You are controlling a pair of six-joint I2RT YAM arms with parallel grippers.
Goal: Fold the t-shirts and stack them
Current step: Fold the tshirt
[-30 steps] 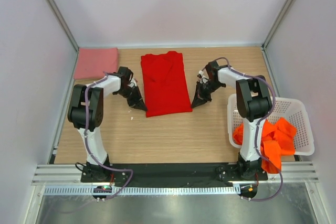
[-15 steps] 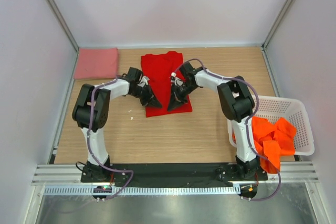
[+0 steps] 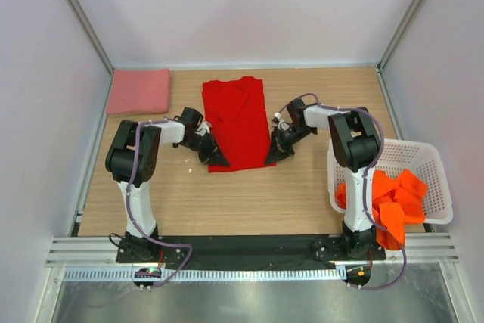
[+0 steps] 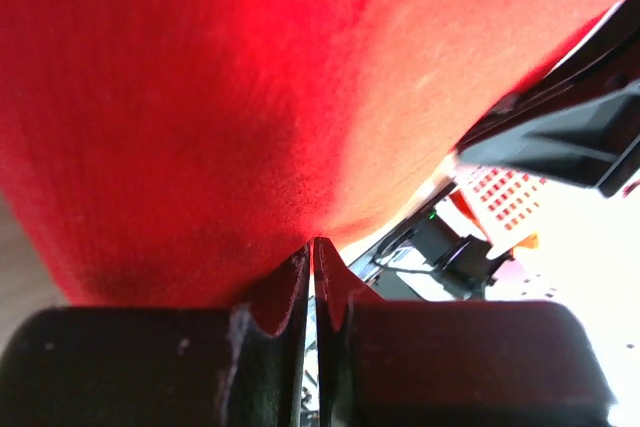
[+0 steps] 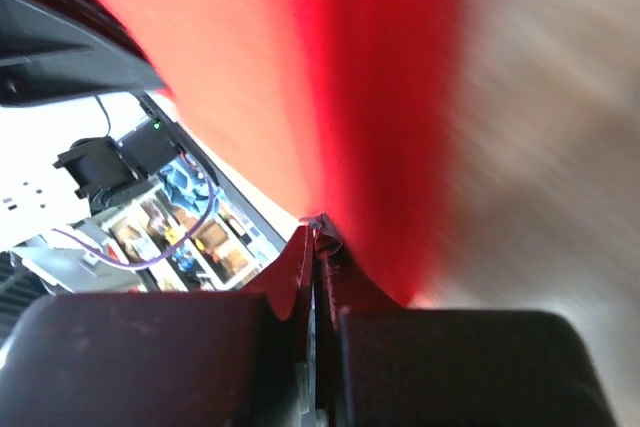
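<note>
**Pinching the red shirt at both near corners**

Top view first. The red t-shirt (image 3: 236, 119) lies folded into a long strip in the middle of the wooden table (image 3: 249, 202), its long side running away from the arms. The left gripper (image 3: 219, 159) sits right at its near left corner and the right gripper (image 3: 270, 158) at its near right corner. Both arms are bent low and reach inward toward each other. Off in the far left corner, the pink t-shirt (image 3: 138, 90) rests as a folded rectangle, well apart from the red one. At the right edge, the white basket (image 3: 435, 158) holds the orange t-shirts (image 3: 393, 202), crumpled, with some cloth hanging over its near rim.

Over to the left wrist. The two dark fingers (image 4: 265, 322) come together to a thin slit. Red cloth fills the picture above them and runs right down into the tips, so that is a pinch on the shirt's edge. Under the raised cloth, to the right, the other arm's dark gripper shows, along with a bit of the basket and some orange.

Now the right wrist, and it is the same story. The fingers (image 5: 380, 347) press together with barely a line between them, and red cloth meets the tips. The right side of this picture is blurred, the wood grain only a smear.
</note>
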